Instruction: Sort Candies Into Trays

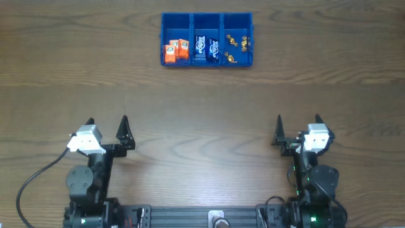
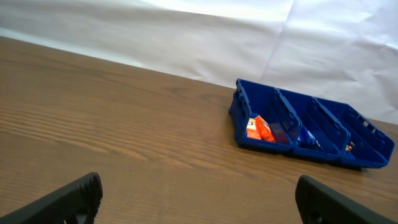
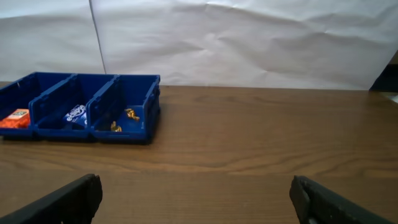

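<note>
In the top view's lower left, the left gripper (image 1: 107, 120) stands over the wooden table (image 1: 202, 101), its fingers spread wide and holding nothing. At the upper middle sits the blue tray (image 1: 207, 64), with three compartments side by side. Orange candies (image 1: 176, 52) lie in the left one, blue candies (image 1: 207, 49) in the middle and gold candies (image 1: 237, 45) in the right. In the lower right, the right gripper (image 1: 299, 118) is likewise spread wide and empty. Both grippers are well apart from the tray.

Wooden table (image 1: 202, 95), white sheet (image 3: 249, 43) behind it
</note>
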